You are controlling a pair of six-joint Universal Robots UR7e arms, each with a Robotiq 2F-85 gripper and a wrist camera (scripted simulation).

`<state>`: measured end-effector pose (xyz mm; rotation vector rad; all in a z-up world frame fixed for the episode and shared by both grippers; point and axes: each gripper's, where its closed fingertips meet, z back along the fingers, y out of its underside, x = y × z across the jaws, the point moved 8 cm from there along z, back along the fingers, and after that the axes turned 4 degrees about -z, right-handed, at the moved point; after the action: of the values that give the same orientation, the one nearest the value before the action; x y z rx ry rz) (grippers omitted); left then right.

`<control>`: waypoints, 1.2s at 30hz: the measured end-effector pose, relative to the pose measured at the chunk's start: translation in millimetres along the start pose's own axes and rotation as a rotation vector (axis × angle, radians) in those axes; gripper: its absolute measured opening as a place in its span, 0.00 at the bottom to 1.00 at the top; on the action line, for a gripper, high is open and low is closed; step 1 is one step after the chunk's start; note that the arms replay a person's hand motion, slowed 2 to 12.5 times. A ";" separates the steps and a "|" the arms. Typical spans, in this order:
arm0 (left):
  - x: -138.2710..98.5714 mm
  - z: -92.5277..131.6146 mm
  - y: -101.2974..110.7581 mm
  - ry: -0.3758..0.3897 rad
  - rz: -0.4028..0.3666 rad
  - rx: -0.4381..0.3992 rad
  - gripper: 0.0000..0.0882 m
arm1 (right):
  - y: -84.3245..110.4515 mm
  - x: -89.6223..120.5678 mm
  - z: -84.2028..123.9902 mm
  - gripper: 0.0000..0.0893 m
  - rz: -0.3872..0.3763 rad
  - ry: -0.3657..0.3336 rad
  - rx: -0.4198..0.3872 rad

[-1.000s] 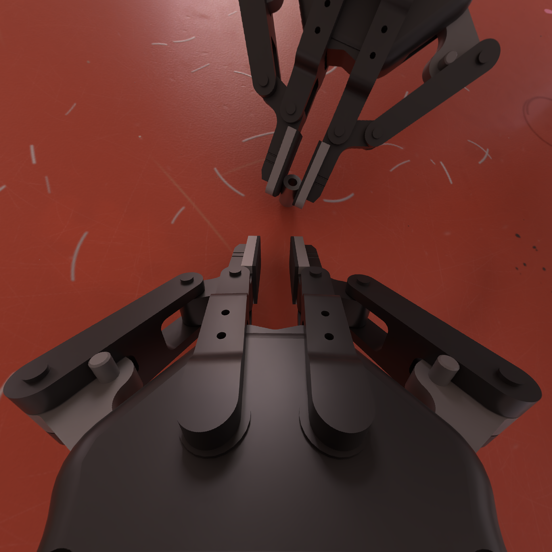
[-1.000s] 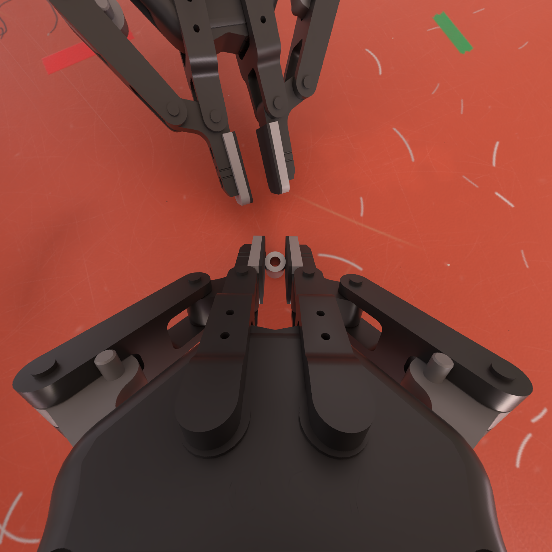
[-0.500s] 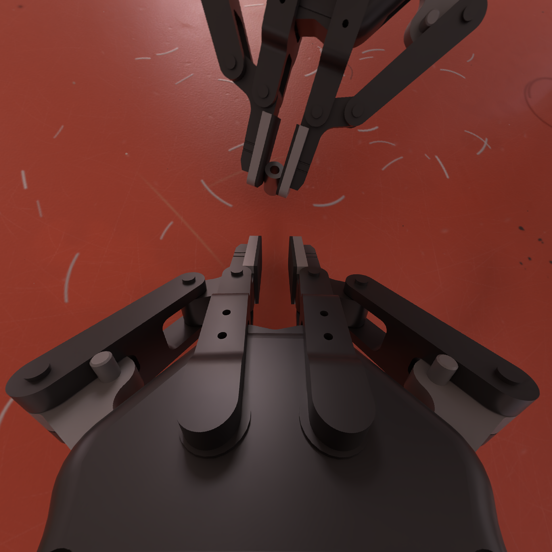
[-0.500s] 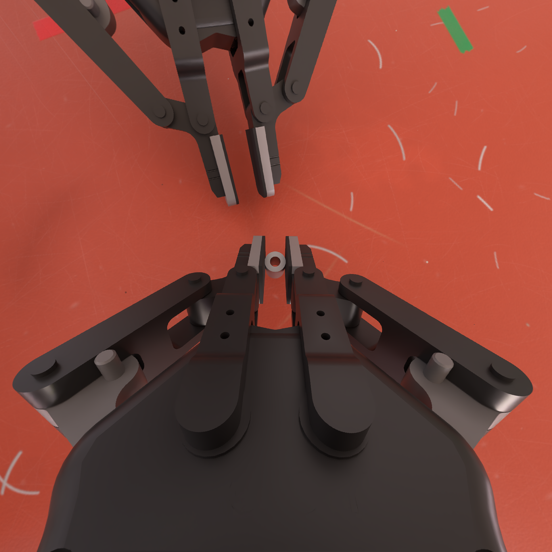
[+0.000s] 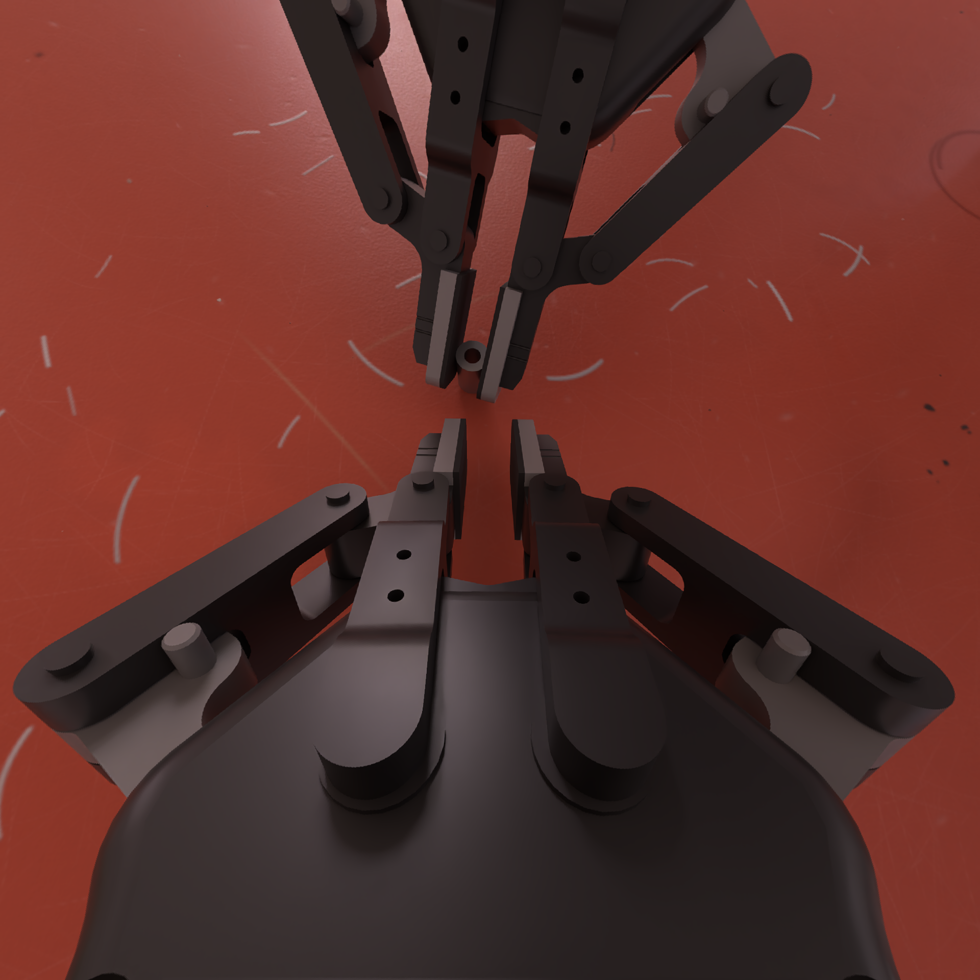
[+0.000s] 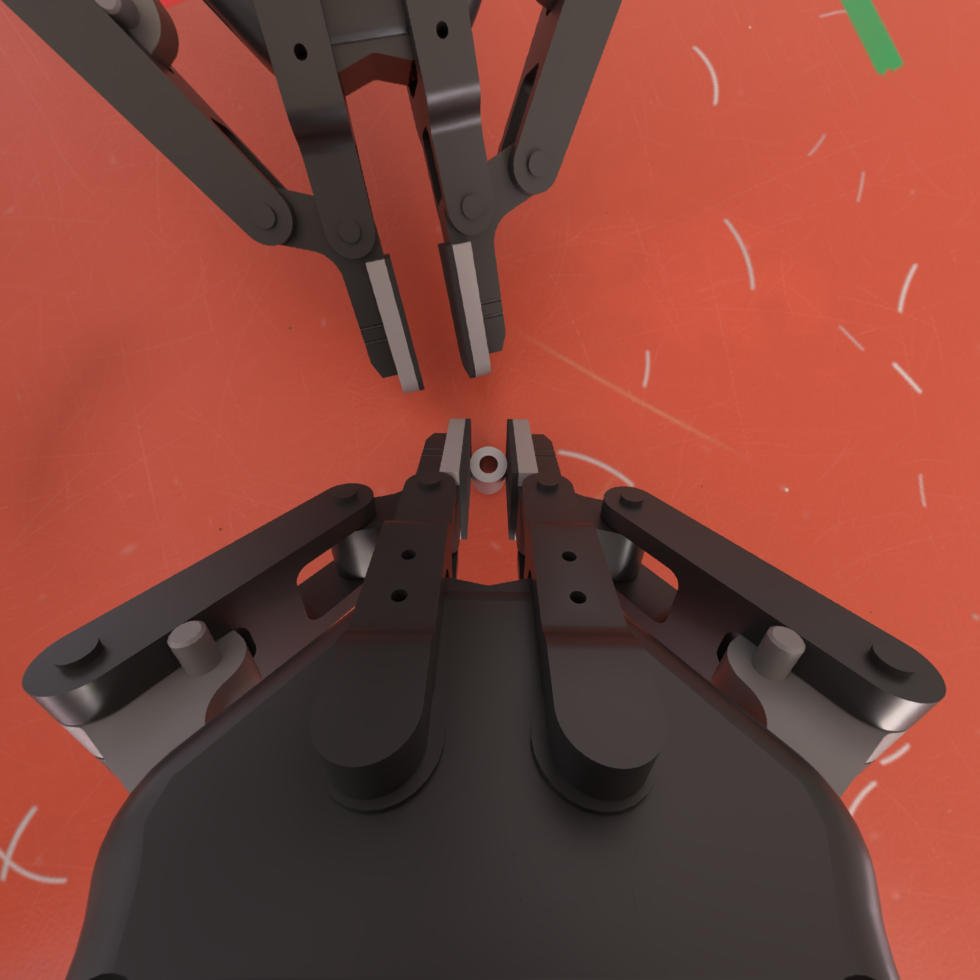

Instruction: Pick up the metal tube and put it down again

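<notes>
A small grey metal tube (image 6: 488, 464) stands upright, open end towards the camera, between the pads of my right gripper (image 6: 488, 424), which is shut on it close above the red table (image 6: 742, 477). I cannot tell whether the tube touches the table. In the left wrist view the right gripper (image 5: 466, 379) comes down from the top with the tube (image 5: 471, 354) between its fingertips. My left gripper (image 5: 488, 424) has a narrow gap between its pads and holds nothing. Its tips are a short way from the right gripper's tips. It also shows in the right wrist view (image 6: 445, 379).
The red table (image 5: 159, 318) is marked with pale curved scratches. A green strip of tape (image 6: 872, 37) lies at the top right of the right wrist view. A few dark specks (image 5: 933, 435) lie at the right of the left wrist view.
The two grippers have drawn closer, tip to tip, and each looks larger in the other's view. The tube stays in the right gripper. The left gripper's gap has narrowed slightly.
</notes>
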<state>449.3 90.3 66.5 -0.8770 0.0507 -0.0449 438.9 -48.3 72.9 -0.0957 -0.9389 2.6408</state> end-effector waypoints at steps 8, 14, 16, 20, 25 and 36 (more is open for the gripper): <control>-0.4 -2.2 0.6 0.003 -0.004 0.013 0.16 | -0.7 1.0 -1.1 0.13 -0.006 -0.005 -0.006; -0.2 -2.9 1.5 0.000 -0.003 0.020 0.15 | -0.6 1.9 -1.3 0.13 -0.009 -0.007 -0.010; 0.1 -3.1 2.0 0.001 -0.001 0.023 0.15 | -0.5 2.1 -1.5 0.13 -0.010 -0.007 -0.013; 0.7 -3.2 2.5 0.002 0.005 0.024 0.14 | -0.4 2.3 -1.6 0.13 -0.012 -0.006 -0.017; 1.2 -3.1 2.8 0.002 0.011 0.022 0.13 | 0.0 2.2 -1.6 0.13 -0.014 -0.007 -0.020; 1.9 -3.0 3.0 0.006 0.021 0.020 0.12 | 0.9 2.1 -1.5 0.13 -0.019 -0.010 -0.029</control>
<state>451.1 89.8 62.2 -0.8567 0.0646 -0.0280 437.0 -47.4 71.3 -0.0808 -0.9761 2.6134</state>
